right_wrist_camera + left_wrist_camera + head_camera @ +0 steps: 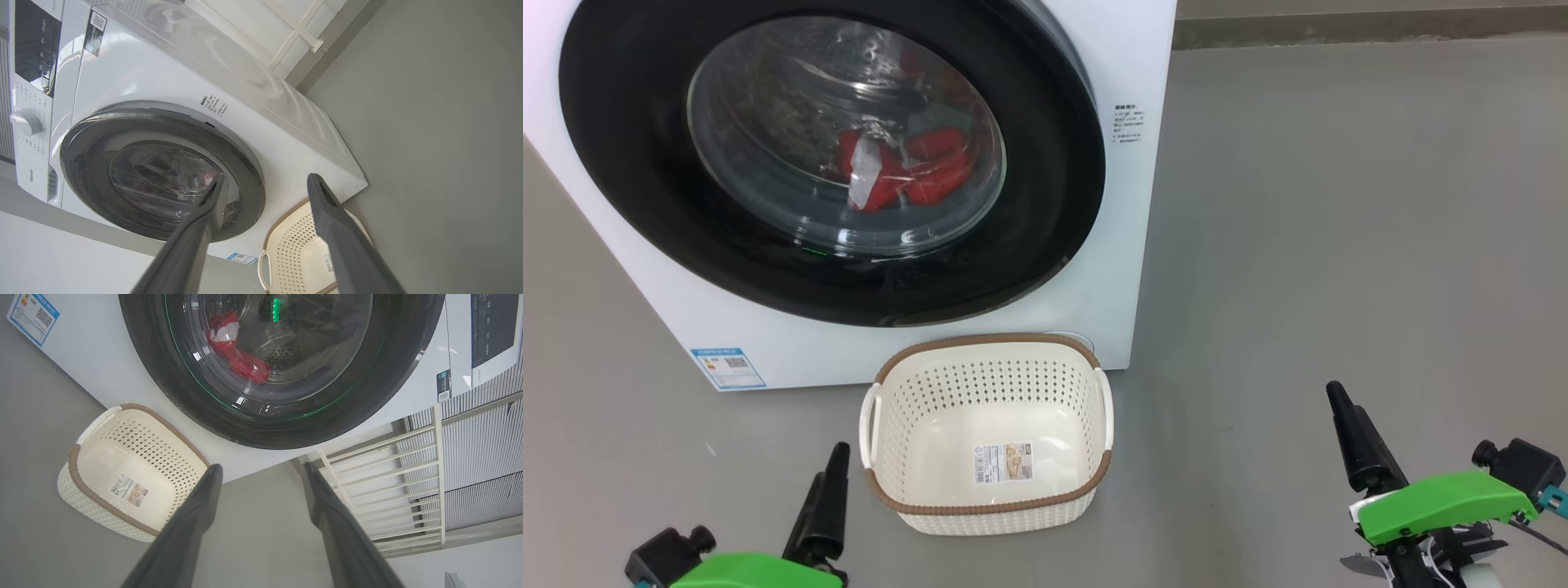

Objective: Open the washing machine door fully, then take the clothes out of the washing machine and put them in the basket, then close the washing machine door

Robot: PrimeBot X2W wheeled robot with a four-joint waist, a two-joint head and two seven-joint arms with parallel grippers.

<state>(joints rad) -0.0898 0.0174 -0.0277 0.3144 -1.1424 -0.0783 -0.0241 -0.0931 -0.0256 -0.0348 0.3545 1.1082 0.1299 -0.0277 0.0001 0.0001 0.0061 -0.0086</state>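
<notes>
The white washing machine (1139,245) stands on the floor with its door (629,163) shut, black rim flat against the front. Through the glass I see red and white clothes (907,171) low in the drum; they also show in the left wrist view (241,363). The cream basket (988,339) sits empty on the floor just in front of the machine, a sticker on its bottom. My left gripper (261,467) is open, its finger (821,506) just left of the basket. My right gripper (268,177) is open too, its finger (1356,437) well right of the basket.
Grey floor (1339,204) stretches wide to the right of the machine. A white railing (388,477) stands beside the machine. The control panel with a round knob (24,122) sits above the door. A blue label (727,367) marks the machine's lower front corner.
</notes>
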